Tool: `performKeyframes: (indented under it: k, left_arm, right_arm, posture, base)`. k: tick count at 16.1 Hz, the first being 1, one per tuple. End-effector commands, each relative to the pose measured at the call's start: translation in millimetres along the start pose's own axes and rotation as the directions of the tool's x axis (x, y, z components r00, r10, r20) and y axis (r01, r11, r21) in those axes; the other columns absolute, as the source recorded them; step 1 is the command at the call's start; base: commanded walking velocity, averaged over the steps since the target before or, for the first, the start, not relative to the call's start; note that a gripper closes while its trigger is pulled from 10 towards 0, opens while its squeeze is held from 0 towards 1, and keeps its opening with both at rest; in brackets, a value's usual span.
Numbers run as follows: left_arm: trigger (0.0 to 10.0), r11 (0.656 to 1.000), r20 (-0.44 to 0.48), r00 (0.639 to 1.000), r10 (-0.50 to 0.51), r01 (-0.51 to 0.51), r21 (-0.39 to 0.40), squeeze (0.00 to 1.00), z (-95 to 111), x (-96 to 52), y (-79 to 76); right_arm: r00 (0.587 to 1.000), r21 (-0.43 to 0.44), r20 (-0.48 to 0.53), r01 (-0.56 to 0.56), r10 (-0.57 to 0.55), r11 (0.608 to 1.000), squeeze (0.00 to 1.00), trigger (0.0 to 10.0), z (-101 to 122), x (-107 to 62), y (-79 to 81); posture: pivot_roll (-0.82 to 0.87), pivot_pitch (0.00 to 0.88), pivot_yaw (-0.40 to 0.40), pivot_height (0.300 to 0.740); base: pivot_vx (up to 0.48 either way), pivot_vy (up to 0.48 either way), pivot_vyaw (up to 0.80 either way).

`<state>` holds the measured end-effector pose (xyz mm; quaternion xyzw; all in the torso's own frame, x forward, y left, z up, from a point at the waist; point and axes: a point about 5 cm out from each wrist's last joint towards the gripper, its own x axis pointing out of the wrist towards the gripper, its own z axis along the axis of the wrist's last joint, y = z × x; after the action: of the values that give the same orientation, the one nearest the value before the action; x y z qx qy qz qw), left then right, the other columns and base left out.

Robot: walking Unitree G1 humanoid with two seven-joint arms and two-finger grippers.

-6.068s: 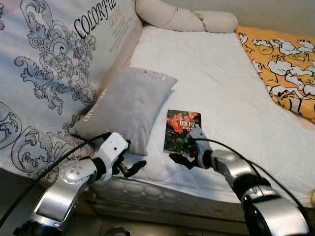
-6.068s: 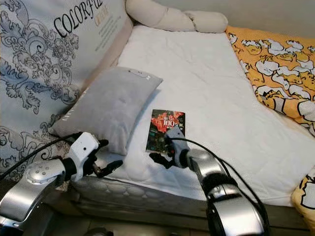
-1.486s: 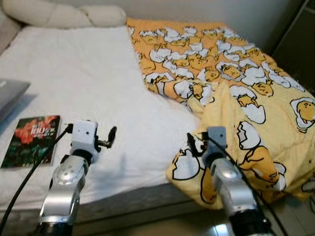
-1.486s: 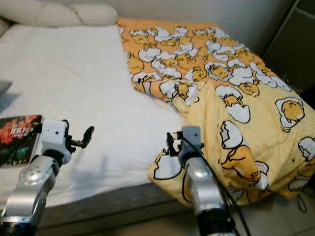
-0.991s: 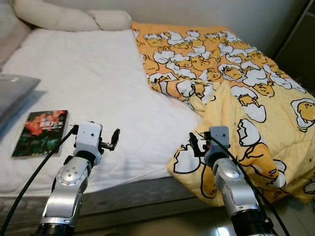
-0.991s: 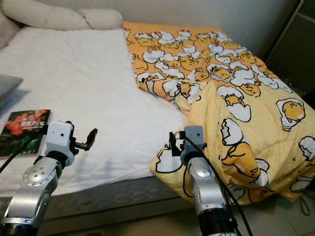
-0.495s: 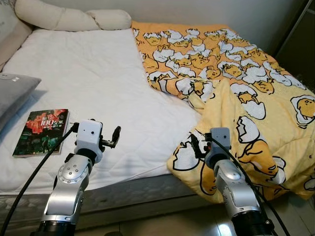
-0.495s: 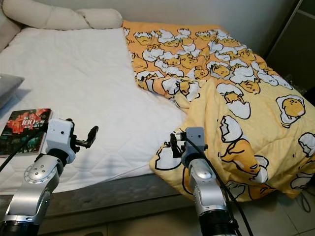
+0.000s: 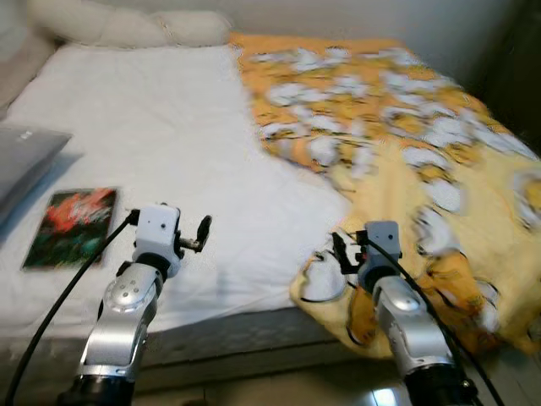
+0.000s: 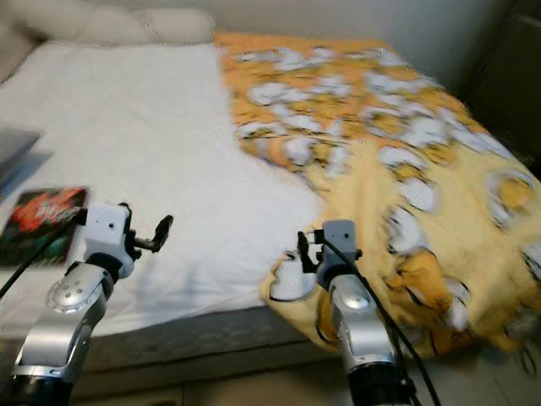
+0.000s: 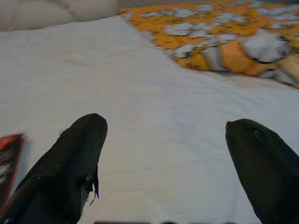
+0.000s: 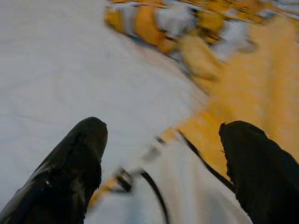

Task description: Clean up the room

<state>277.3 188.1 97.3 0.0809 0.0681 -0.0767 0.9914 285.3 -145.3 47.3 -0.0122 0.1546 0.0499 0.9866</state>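
From the left eye view, the bed (image 9: pixel 169 127) carries a white sheet, with a yellow blanket (image 9: pixel 406 135) heaped over its right half and spilling off the front edge. The left gripper (image 9: pixel 201 233) hovers above the sheet near the front edge. A book (image 9: pixel 72 227) lies near the front left corner, just left of that arm, its long axis running toward the head of the bed. A grey pillow (image 9: pixel 25 165) sits at the left edge. The right gripper (image 9: pixel 342 252) hangs right at the blanket's hanging corner.

From the right eye view, the same layout shows, blurred; the right gripper (image 10: pixel 303 250) sits against the blanket (image 10: pixel 406 169) fold at the front edge.

In the left wrist view, the left gripper (image 11: pixel 163 154) is spread wide and empty, bare sheet between its fingers (image 11: pixel 74 158), the book (image 11: pixel 7 158) just outside one finger.

In the right wrist view, the right gripper (image 12: pixel 161 158) is also spread wide with nothing held, the blanket (image 12: pixel 224 93) edge lying between and beyond its fingers (image 12: pixel 70 163).

The blanket lies directly ahead of the right gripper, so that arm is likely nearer for tidying it.
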Motion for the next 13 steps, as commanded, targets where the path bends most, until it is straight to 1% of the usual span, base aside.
performKeyframes:
  k: [1, 8, 9, 10, 11, 12, 13]
  left_arm:
    - [10.0, 1.000, -0.005, 1.000, 0.006, -0.006, -0.003, 0.00, -1.6, -1.9, 2.6]
    - [10.0, 1.000, -0.007, 1.000, 0.003, -0.003, -0.004, 0.00, -2.3, -2.2, 2.4]
    - [10.0, 1.000, -0.007, 1.000, 0.001, -0.001, -0.004, 0.00, -2.0, -1.9, 2.1]
    - [10.0, 1.000, -0.007, 1.000, -0.002, 0.002, -0.004, 0.00, -1.9, -1.3, 1.7]
    - [10.0, 1.000, -0.007, 1.000, -0.003, 0.003, -0.004, 0.00, -1.8, -1.0, 1.5]
    - [10.0, 1.000, -0.007, 1.000, -0.007, 0.007, -0.004, 0.00, -1.5, -0.5, 1.2]
    - [10.0, 1.000, -0.007, 1.000, -0.008, 0.008, -0.004, 0.00, -1.4, -0.3, 1.1]
  right_arm:
    - [1.000, 0.036, 0.020, -0.006, 0.005, 0.999, 0.00, 10.0, 7.0, 3.5, 3.8]
    - [1.000, 0.025, 0.020, -0.015, 0.014, 1.000, 0.00, 10.0, 7.2, 3.8, 4.2]
    - [0.999, -0.019, 0.016, -0.033, 0.033, 0.999, 0.00, 10.0, 7.0, 3.7, 5.4]
    - [0.999, -0.044, 0.014, -0.042, 0.042, 0.998, 0.00, 10.0, 6.6, 3.3, 7.0]
    - [0.999, -0.045, 0.015, -0.042, 0.042, 0.998, 0.00, 10.0, 6.6, 3.1, 7.2]
    - [1.000, 0.018, 0.010, -0.013, 0.012, 1.000, 0.00, 10.0, 5.1, 3.0, 5.0]
    - [1.000, 0.028, 0.006, -0.004, 0.004, 1.000, 0.00, 10.0, 4.6, 3.2, 3.8]
  posture:
    - [0.05, 0.000, -0.075, 0.740]
    - [0.05, 0.000, -0.074, 0.740]
    - [0.05, 0.000, -0.070, 0.740]
    - [0.04, 0.000, -0.068, 0.740]
    - [0.04, 0.000, -0.066, 0.740]
    - [0.04, 0.000, -0.064, 0.740]
    - [0.04, 0.000, -0.064, 0.740]
  base:
    - [0.259, 0.000, 0.00]
    - [0.264, 0.000, 0.00]
    - [0.266, 0.000, 0.73]
    - [0.266, 0.000, 0.80]
    - [0.266, 0.000, 0.80]
    - [0.270, 0.000, 0.00]
    - [0.266, 0.000, 0.00]
